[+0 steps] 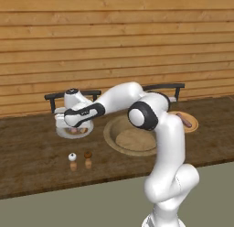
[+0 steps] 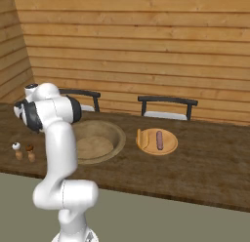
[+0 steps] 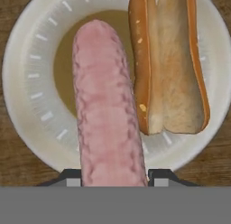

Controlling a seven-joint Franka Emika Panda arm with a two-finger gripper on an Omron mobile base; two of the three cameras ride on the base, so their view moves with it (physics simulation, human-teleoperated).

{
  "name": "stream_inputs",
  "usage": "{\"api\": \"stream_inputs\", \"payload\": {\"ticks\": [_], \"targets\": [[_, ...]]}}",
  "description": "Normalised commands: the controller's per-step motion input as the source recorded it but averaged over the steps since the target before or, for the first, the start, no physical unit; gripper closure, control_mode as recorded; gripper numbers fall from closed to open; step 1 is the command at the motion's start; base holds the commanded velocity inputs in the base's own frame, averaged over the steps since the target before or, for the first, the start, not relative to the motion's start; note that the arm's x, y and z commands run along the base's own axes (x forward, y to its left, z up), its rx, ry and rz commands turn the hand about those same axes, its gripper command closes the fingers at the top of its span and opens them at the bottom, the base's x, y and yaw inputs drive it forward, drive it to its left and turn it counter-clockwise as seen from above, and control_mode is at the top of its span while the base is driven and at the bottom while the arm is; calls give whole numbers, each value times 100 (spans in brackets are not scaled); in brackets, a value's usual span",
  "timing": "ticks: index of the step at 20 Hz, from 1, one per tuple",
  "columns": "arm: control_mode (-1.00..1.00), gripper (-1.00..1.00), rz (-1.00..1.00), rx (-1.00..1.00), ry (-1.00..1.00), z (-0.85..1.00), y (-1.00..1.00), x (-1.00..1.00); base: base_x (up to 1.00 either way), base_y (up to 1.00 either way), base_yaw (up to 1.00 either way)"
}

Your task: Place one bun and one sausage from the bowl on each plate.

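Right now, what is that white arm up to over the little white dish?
The robot arm is setting out hot dogs. Its gripper is closed on a pink sausage over a white plate, where a split bun already lies. Further along the wooden counter, a tan plate already carries a bun and a sausage. The large bowl between the plates looks empty. A pair of shakers stands near the counter's front edge.

There are no words, numbers or signs to read anywhere. The white plate [image 3: 27, 83] has small plain lines around its rim, but they are not letters.
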Motion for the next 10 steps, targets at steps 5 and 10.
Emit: {"api": "stream_inputs", "payload": {"ticks": [5, 10], "targets": [[-100, 100, -1, -1, 0, 0, 19, 33, 0, 0, 0], [-100, 100, 0, -4, 0, -11, 22, 22, 0, 0, 0]]}}
